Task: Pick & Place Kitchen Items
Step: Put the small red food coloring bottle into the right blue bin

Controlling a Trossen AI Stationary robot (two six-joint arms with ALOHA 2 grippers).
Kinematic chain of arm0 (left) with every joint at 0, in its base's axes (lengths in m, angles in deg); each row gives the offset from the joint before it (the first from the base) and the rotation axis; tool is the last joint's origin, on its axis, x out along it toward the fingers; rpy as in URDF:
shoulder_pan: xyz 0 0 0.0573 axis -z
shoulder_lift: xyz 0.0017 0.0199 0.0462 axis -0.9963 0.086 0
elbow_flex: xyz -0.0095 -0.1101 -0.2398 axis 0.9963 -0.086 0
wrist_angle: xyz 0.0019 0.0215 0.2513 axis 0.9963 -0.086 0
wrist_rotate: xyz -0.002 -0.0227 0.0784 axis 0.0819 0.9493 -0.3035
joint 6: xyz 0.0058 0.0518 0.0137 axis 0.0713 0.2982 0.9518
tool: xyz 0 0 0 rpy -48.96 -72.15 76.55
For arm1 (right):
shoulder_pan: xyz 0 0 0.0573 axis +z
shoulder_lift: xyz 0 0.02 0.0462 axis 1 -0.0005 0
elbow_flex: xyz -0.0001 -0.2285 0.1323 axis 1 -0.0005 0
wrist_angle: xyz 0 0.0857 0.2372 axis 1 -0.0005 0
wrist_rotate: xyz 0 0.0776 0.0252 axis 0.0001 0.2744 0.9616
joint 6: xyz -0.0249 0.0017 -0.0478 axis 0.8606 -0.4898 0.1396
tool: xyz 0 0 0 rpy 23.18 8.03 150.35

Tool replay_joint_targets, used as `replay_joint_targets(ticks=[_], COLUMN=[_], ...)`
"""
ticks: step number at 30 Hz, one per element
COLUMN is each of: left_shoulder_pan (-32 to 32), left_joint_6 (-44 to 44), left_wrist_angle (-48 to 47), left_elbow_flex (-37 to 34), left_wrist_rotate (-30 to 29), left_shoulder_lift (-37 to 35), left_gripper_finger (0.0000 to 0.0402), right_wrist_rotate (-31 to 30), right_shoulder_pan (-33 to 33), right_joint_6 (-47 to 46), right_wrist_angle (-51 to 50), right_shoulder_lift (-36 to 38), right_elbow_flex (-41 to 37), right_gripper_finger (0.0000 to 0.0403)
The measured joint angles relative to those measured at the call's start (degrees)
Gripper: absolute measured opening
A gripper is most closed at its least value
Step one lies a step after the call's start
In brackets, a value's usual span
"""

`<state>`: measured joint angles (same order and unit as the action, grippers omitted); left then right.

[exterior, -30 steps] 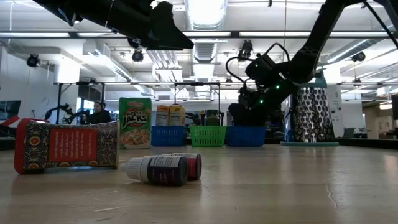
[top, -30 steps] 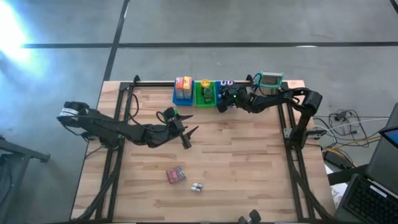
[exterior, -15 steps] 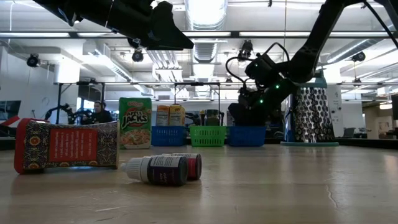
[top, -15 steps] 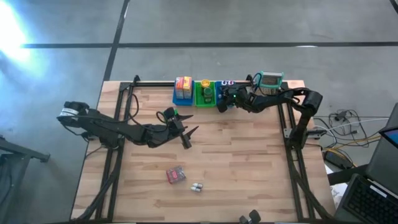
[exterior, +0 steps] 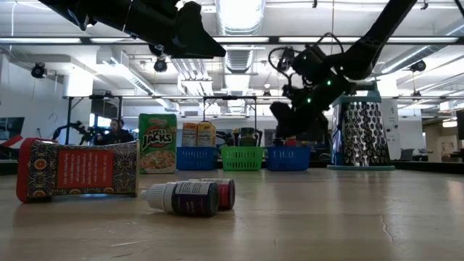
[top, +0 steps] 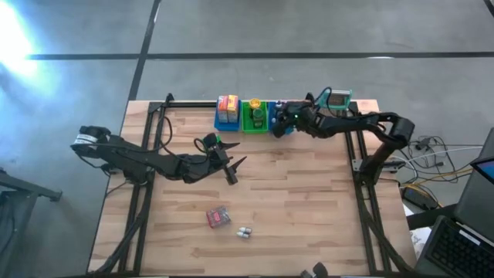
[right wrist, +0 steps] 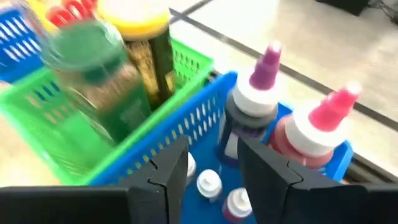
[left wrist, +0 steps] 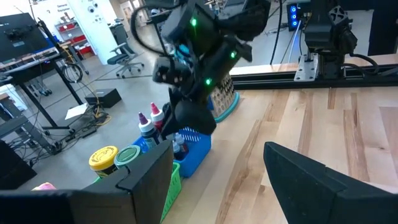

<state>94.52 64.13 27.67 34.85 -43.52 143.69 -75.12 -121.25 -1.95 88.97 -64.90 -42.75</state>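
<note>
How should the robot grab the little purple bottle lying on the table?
The purple bottle lies on its side beside a red one, cap pointing left. Probably best to come straight down and pinch its round body across the middle, near the free end, since the neighbour crowds one side.

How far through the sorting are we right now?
Done: boxes sit in the left blue bin, jars in the green bin, bottles in the right blue bin. In hand: nothing; the right pincer hangs open over those bottles, the left pincer waits mid-table. Left: the red packet, the green cereal box and two small bottles.
</note>
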Motion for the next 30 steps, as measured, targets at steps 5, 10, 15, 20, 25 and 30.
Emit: replay_joint_targets(ticks=[5, 10, 15, 20, 25, 30], left_shoulder_pan=[0.00, -0.01, -0.01, 0.00, 0.49, 1.61], left_joint_6=[0.01, 0.29, 0.32, 1.56, 3.22, 2.37], left_wrist_angle=[-0.02, -0.02, -0.04, 0.02, -0.73, -4.12], left_elbow_flex=[0.00, 0.00, 0.00, 0.00, 0.00, 0.00], left_wrist_rotate=[0.01, 0.01, -0.01, -0.17, -0.07, 1.36], left_shoulder_lift=[0.00, 0.00, 0.00, -0.02, -0.04, -0.20], left_gripper_finger=[0.0257, 0.0257, 0.0257, 0.0257, 0.0257, 0.0257], right_wrist_rotate=[5.45, 6.79, 6.78, 6.76, 4.14, -1.33], right_shoulder_pan=[0.66, 3.98, 11.22, 21.88, 34.27, 47.05], right_joint_6=[-0.02, 1.20, 3.26, 5.48, 5.51, 6.61], right_wrist_angle=[-1.43, -4.98, -8.00, -9.66, -10.08, -10.77], right_shoulder_lift=[4.95, 10.66, 15.93, 19.04, 20.51, 20.53], right_elbow_flex=[0.02, 0.02, 0.02, 0.02, 0.02, 0.07], right_gripper_finger=[0.0117, 0.0083, 0.0039, 0.0012, 0.0009, 0.0009])
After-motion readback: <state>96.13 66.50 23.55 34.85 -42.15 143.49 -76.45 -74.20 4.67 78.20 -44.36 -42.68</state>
